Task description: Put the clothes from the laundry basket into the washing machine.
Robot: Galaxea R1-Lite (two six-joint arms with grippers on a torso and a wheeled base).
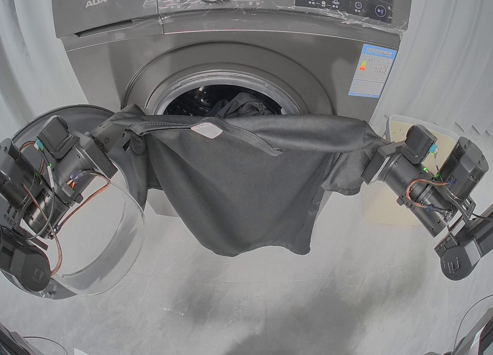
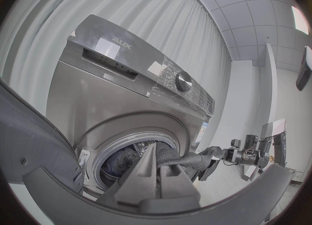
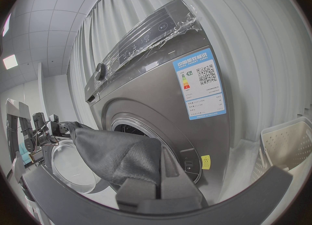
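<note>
- The left claw point(image 1: 121, 131) is clamped on the left end of a dark grey garment point(image 1: 236, 186), with the cloth bunched between its closed fingers point(image 2: 146, 167).
- The right claw point(image 1: 373, 153) pinches the garment's right end in the same way, and a fold of cloth rises between its fingers point(image 3: 177, 177).
- The garment hangs between the two claws like a hammock. Its top edge runs nearly level from left to right, and its body sags in a wide pouch below.
- It is in the air, clear of the floor point(image 1: 205, 299), just in front of the washer point(image 1: 231, 53) and across the lower half of the round opening.
- A small white tag point(image 1: 208, 130) shows on the top edge, left of the middle.
- Behind the top edge, further dark clothes point(image 1: 241, 107) lie inside the drum point(image 1: 197, 102).
- The left claw is at the opening's left side, near the hinge. The right claw is past the opening's right edge.
- The door point(image 1: 110, 248) stands swung open to the left, below and behind the left claw.
- The cream basket point(image 1: 393, 207) stands on the floor to the washer's right, behind the right claw. Its perforated wall point(image 3: 286, 144) shows in the right wrist view.
- From the left wrist, the garment point(image 2: 182, 159) stretches as a twisted band away to the right claw point(image 2: 224, 154).
- From the right wrist, it point(image 3: 113, 154) spreads wide toward the left claw point(image 3: 63, 128).
</note>
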